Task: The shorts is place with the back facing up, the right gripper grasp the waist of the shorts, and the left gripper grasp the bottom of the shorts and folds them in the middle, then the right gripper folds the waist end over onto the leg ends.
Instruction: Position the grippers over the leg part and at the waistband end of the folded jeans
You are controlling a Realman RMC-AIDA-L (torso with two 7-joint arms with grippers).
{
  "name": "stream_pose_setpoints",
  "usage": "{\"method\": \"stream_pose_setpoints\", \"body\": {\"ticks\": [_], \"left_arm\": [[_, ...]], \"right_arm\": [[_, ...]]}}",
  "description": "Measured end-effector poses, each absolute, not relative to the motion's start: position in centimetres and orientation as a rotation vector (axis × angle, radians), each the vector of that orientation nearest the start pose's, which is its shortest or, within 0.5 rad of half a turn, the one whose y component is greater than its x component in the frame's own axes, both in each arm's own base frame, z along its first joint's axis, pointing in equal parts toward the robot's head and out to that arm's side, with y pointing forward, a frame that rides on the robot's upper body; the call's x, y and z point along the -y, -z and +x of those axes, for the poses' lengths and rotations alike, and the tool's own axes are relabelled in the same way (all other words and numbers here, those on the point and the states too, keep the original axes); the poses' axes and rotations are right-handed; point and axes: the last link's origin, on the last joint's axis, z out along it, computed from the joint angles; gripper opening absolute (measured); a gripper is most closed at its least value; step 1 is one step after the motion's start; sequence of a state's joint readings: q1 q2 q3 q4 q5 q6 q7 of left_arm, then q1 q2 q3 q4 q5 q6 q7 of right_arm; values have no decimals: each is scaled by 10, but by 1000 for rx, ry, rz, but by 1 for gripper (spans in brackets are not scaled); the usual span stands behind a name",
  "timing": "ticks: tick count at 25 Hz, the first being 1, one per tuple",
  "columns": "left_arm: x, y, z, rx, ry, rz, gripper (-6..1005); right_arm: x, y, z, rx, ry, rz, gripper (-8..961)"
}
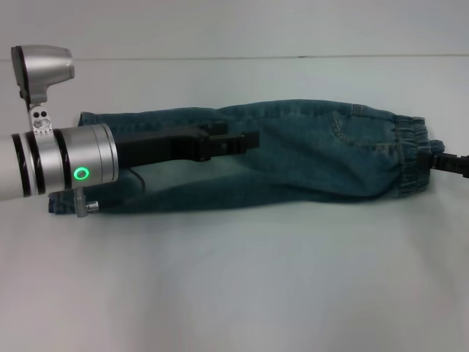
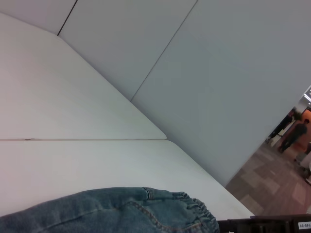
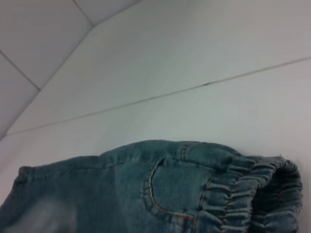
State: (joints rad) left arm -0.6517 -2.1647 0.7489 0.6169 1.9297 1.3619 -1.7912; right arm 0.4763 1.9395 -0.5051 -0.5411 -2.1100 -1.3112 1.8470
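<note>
The shorts (image 1: pixel 293 150) lie folded lengthwise on the table (image 1: pixel 234 279), long axis left to right. The waist (image 1: pixel 410 150) is rightmost, touching the right gripper (image 1: pixel 440 163); its grip cannot be told. The left gripper (image 1: pixel 245 141) hovers over mid-cloth, fingers apart, empty.

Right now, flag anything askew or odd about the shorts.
The shorts lie folded lengthwise on the table; the lower layer sticks out unevenly near the leg ends. No damage shows.
</note>
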Motion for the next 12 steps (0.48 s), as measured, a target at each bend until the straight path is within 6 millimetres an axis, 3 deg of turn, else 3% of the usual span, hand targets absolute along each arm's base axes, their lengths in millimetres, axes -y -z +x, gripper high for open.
{"method": "stream_pose_setpoints", "body": {"ticks": [12], "left_arm": [[-366, 42, -208, 1154, 850, -2593, 891]], "right_arm": [[-334, -59, 355, -1450, -630, -2145, 822]]}}
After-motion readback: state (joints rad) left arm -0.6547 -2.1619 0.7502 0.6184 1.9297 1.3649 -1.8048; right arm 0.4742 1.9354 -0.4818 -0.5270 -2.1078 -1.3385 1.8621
